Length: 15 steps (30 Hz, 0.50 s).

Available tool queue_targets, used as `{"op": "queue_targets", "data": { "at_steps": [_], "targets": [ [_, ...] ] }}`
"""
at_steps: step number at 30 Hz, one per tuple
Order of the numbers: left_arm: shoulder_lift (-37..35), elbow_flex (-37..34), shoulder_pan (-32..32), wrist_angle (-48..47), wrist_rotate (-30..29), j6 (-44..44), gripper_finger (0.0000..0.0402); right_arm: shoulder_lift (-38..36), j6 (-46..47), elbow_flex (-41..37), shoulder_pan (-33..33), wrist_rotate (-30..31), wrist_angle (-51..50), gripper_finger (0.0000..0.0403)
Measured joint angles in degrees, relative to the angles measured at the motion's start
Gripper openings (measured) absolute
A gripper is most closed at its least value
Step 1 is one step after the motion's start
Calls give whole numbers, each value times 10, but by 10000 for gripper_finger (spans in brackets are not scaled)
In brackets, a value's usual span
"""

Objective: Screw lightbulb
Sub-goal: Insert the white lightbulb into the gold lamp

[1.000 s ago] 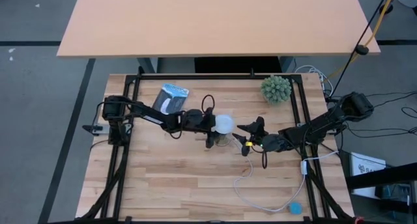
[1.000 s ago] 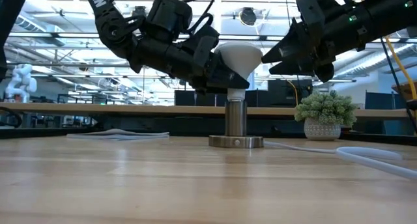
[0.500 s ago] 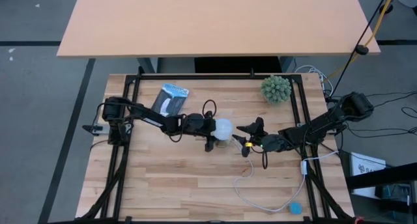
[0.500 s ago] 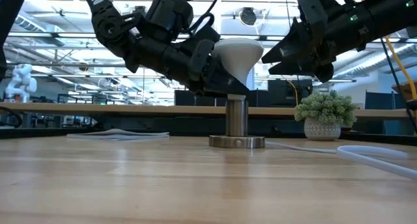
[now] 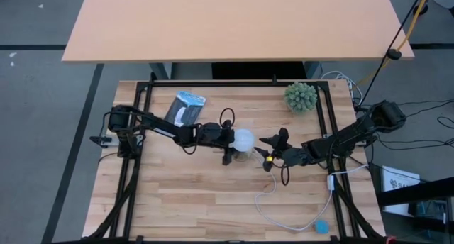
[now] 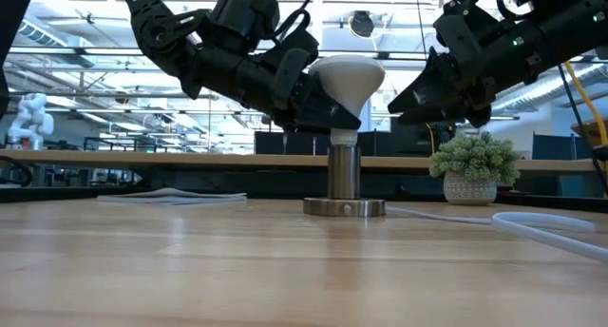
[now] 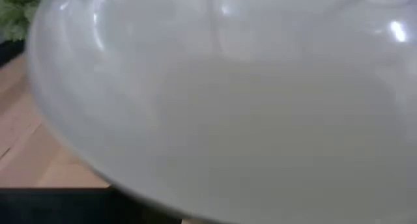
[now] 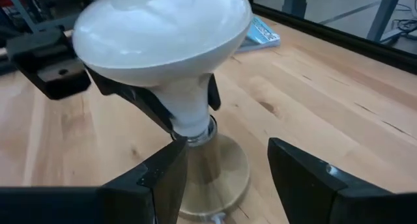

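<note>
The white lightbulb stands dome up over the metal socket post, whose round base rests on the wooden table. The bulb's narrow lower end meets the post's top. My left gripper reaches in from the table's left and is shut on the bulb, which fills the left wrist view. My right gripper hangs open just right of the bulb, its fingers well above the level of the socket base without touching it. My left gripper pinches the bulb's tapering neck between its two fingers, just above the screw end. The fingers come from the table's left, slanting slightly down. The bulb stays nearly upright, dome up, its lower end at the socket's top.
A spiky green plant in a pot stands at the far right. A dark packet lies at the far left. The socket's white cord loops over the near right of the table to a small white box.
My right gripper has tipped its fingers a little downward beside the bulb, still open. The bulb stays over the socket post in my left gripper.
</note>
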Motion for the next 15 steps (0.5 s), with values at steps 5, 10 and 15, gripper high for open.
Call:
{"op": "queue_targets", "data": {
  "at_steps": [5, 10, 15],
  "targets": [
    [0, 0, 1, -6, 1, 0, 183, 21, 17, 0, 0, 0, -2, 179],
    [0, 0, 1, -8, 0, 0, 183, 30, 26, 0, 0, 0, -6, 78],
    [0, 0, 1, -8, -6, 1, 183, 30, 9, 0, -9, 0, 4, 10]
  ]
}}
